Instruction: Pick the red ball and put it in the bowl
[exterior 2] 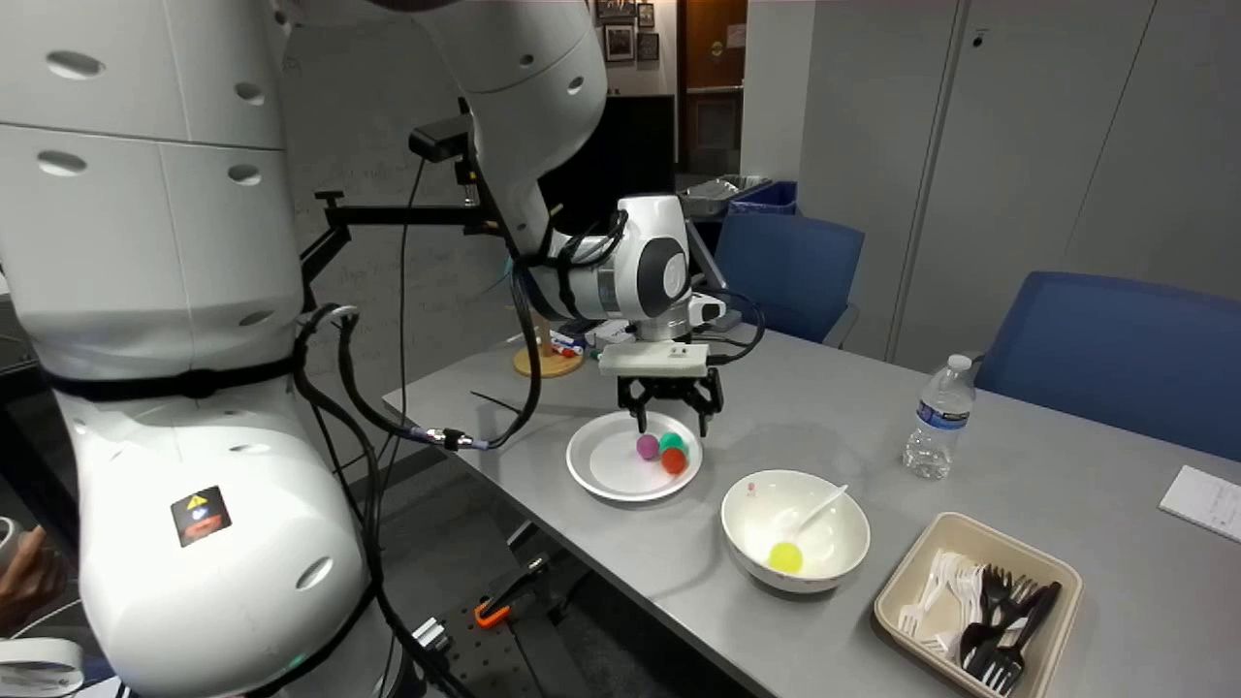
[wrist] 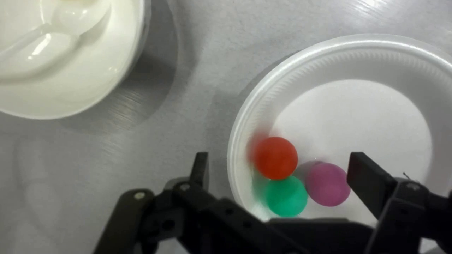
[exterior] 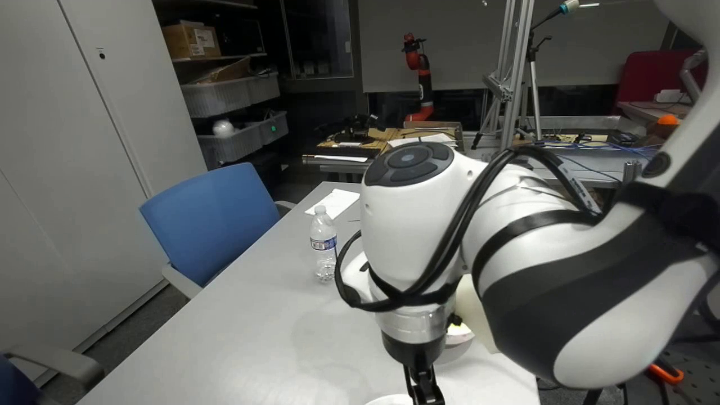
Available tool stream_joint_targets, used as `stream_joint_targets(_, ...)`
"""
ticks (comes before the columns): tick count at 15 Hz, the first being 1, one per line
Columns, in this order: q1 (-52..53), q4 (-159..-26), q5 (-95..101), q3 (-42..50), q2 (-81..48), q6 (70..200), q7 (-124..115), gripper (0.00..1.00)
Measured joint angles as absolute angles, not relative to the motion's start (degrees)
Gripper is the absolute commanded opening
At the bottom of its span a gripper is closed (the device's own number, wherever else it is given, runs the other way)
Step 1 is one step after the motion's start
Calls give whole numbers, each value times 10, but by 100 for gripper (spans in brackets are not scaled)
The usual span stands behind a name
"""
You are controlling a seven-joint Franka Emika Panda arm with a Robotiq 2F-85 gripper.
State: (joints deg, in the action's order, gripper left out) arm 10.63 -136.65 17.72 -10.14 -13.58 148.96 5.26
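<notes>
The red ball (exterior 2: 674,460) lies in a white plate (exterior 2: 606,463), near its rim, in an exterior view. In the wrist view the red ball (wrist: 276,158) touches or nearly touches a green ball (wrist: 286,196), with a purple ball (wrist: 328,184) beside them. My gripper (exterior 2: 673,428) is open and empty, pointing down over the plate. In the wrist view the three balls show between its spread fingers (wrist: 279,155). The white bowl (exterior 2: 845,572) stands apart from the plate and holds a yellow-green ball (exterior 2: 785,557) and a white spoon (exterior 2: 824,506). Part of the bowl (wrist: 88,84) shows in the wrist view.
A tan tray (exterior 2: 1062,620) of plastic cutlery stands to the right of the bowl in an exterior view. A water bottle (exterior 2: 938,417) stands on the table; it also shows in an exterior view (exterior: 323,247). A wooden stand (exterior 2: 549,363) and pens are behind the plate. Blue chairs (exterior: 216,219) line the table.
</notes>
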Motion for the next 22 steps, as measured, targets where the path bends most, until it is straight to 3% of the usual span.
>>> stream_joint_targets(8, 133, -1359, 212, -81, -181, 1578, 8, 100)
stream_joint_targets(22, 240, -1352, 399, 17, -211, 1580, -171, 100)
